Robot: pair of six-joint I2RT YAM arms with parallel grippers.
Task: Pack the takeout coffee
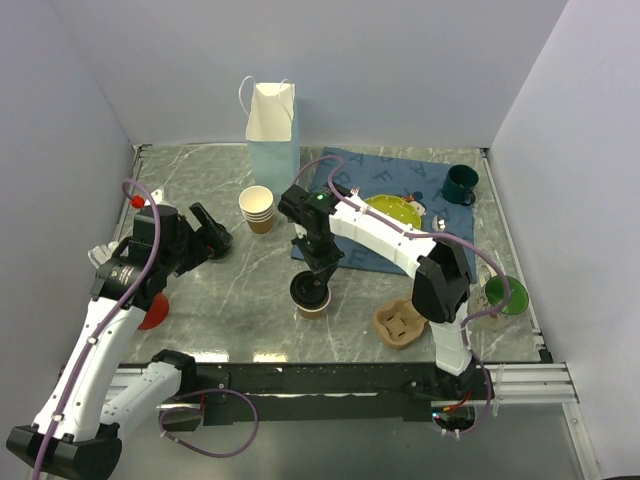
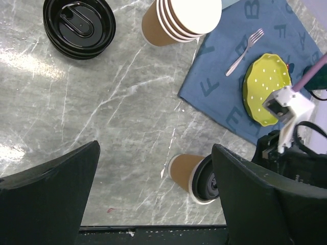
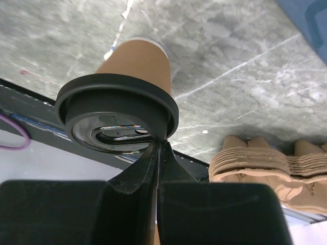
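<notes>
Two arms: both reach out over the grey marbled desk (image 1: 230, 300) from its near edge.
Left pincer (image 2: 156, 148): spread wide with nothing between its dark fingers; it hangs above the left half of the desk, clear of every object.
Right pincer (image 3: 157, 150): fingers pressed flat together with nothing visible between them; the tips touch the rim of the coffee's lid.
Takeout coffee (image 1: 311, 295): a brown paper cup with its black lid on, standing on bare desk close to the near edge, about midway along it and directly under the right pincer.
Cup carrier (image 1: 400, 322): moulded brown cardboard, near the coffee on its right and apart from it, also by the near edge.
Paper bag (image 1: 272, 125): white and pale blue with handles, upright and open at the far edge, left of centre.
Stacked cups (image 2: 179, 20): lidless, cream inside and brown outside, nested together between the bag and the coffee.
Black lids (image 2: 79, 25): a short stack on the desk, left of the stacked cups.
Blue cloth (image 2: 219, 87): printed with letters, spread over the far right part of the desk.
Yellow-green plate (image 2: 265, 87): lying on the cloth.
Fork (image 2: 245, 51): on the cloth just beside the plate.
Dark green mug (image 1: 460, 183): at the cloth's far right corner.
Green dish (image 1: 505, 295): at the desk's right edge, partly behind the right arm.
</notes>
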